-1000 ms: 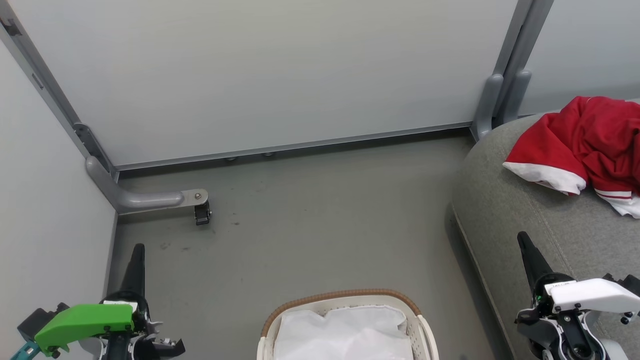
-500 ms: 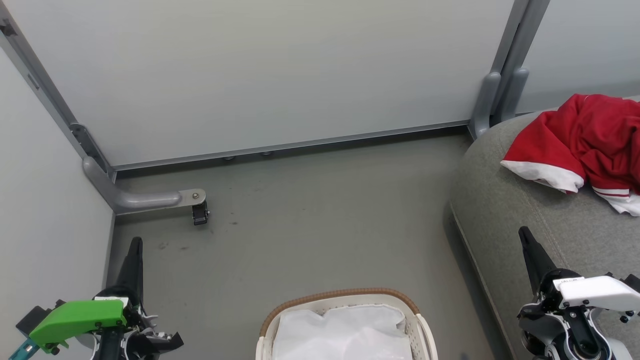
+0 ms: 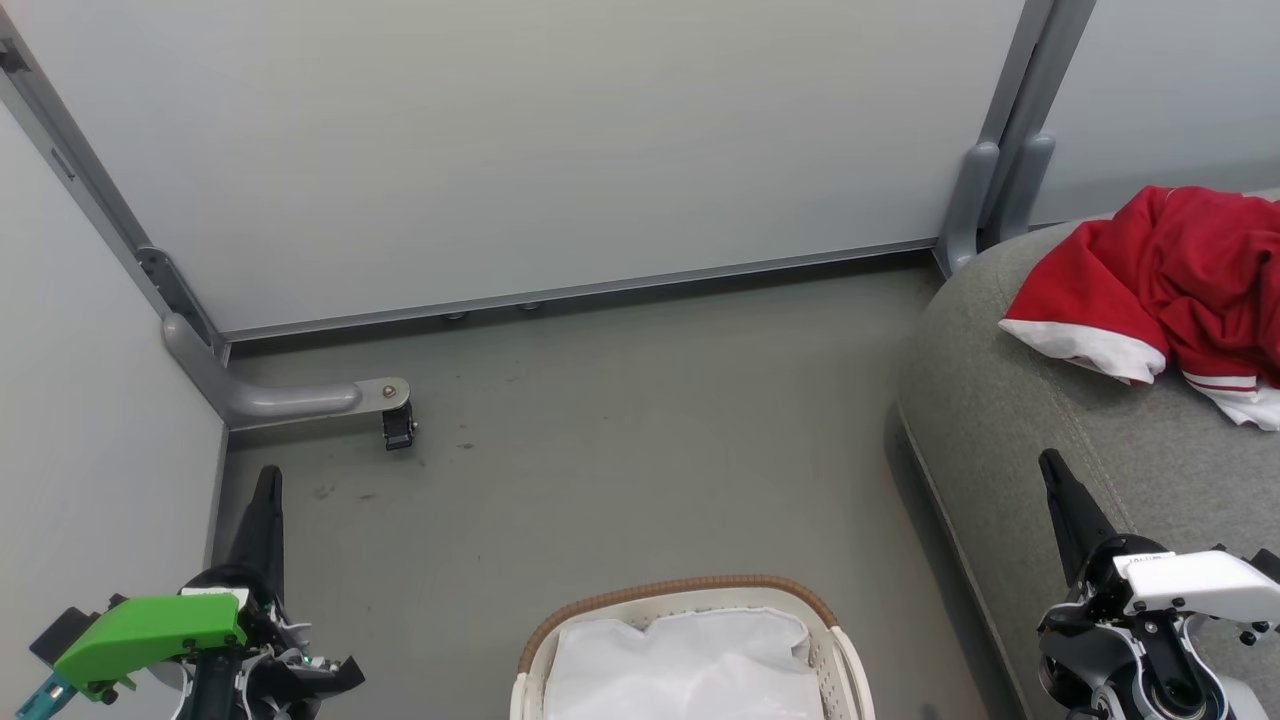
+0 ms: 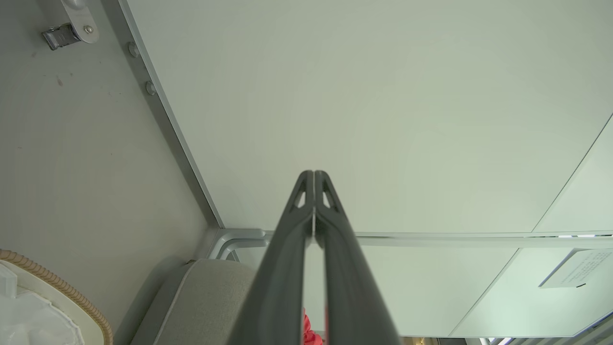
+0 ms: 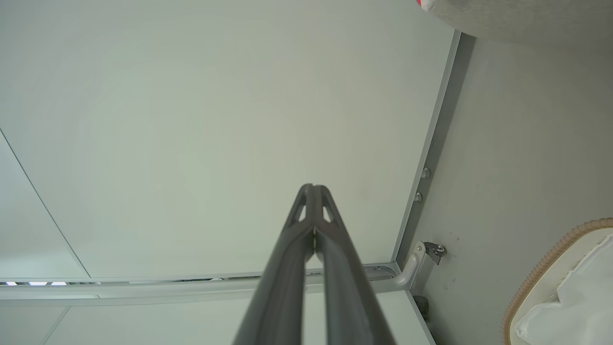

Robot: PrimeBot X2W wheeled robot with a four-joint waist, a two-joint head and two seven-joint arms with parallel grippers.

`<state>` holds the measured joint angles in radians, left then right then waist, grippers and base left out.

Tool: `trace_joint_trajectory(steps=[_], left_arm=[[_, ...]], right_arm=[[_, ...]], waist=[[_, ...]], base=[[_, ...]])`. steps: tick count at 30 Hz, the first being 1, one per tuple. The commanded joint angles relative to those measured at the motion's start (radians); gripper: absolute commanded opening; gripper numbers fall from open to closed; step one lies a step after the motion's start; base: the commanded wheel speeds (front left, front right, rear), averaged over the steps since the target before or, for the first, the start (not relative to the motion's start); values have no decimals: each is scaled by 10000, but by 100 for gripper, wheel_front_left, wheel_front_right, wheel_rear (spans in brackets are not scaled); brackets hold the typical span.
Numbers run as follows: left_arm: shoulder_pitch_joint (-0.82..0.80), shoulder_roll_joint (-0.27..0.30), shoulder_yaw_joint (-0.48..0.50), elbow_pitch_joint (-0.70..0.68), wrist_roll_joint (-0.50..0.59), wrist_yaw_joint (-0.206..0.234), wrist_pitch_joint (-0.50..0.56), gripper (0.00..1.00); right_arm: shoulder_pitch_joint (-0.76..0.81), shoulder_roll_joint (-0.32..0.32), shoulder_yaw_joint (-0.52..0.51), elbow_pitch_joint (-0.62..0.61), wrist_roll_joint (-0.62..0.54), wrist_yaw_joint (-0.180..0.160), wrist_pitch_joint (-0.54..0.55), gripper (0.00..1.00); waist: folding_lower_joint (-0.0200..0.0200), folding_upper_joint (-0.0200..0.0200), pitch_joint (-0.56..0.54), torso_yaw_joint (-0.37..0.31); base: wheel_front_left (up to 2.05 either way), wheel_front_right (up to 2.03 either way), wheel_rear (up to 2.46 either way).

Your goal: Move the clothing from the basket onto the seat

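Pale grey partition panels (image 3: 560,150) close off the far side and the left of the space, joined by grey metal posts. Below them lies a dull grey floor (image 3: 650,430) with a few dark scuff marks. A curved metal foot (image 3: 280,400) reaches out from the left corner post, and a small black caster (image 3: 399,430) sits under its end, well apart from everything else.

The seat (image 3: 1010,420) takes up the right side, a big grey woven sofa with a rounded edge and a stitched seam running along it. A strip of floor separates it from the basket (image 3: 690,592), which stands at the near edge, between the two arms. The basket has a brown woven rim over white perforated plastic, and a crumpled white liner (image 3: 690,665) shows inside it.

The clothing (image 3: 1170,270) lies on the seat, up at its far end near the right-hand post. It is a rumpled red heap with a broad white cuff hanging toward the seat's edge and a white band with thin red stripes beside it.

The right gripper (image 3: 1050,462), under a white cover, hangs over the seat's near part, well short of the clothing, with its fingers pressed together on nothing. The left gripper (image 3: 268,478), under a green cover, sits above the floor by the left panel, with its fingers pressed together as well.
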<state>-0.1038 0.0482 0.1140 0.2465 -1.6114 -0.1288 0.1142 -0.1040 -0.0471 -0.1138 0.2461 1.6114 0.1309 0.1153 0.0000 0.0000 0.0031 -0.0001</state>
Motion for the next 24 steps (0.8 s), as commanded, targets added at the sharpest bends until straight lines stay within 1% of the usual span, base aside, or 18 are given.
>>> trace_joint_trajectory(steps=[1,24], left_arm=[[-109,37,24,-22,-29,-44,33,0],[-108,37,23,-24,-30,-44,32,0]], right_arm=[[-84,-59,-22,-41,30,-3,17,0],[-83,-59,-21,-41,30,-3,14,0]], waist=[[0,0,0,1],[0,0,0,1]], base=[[0,0,0],[0,0,0]])
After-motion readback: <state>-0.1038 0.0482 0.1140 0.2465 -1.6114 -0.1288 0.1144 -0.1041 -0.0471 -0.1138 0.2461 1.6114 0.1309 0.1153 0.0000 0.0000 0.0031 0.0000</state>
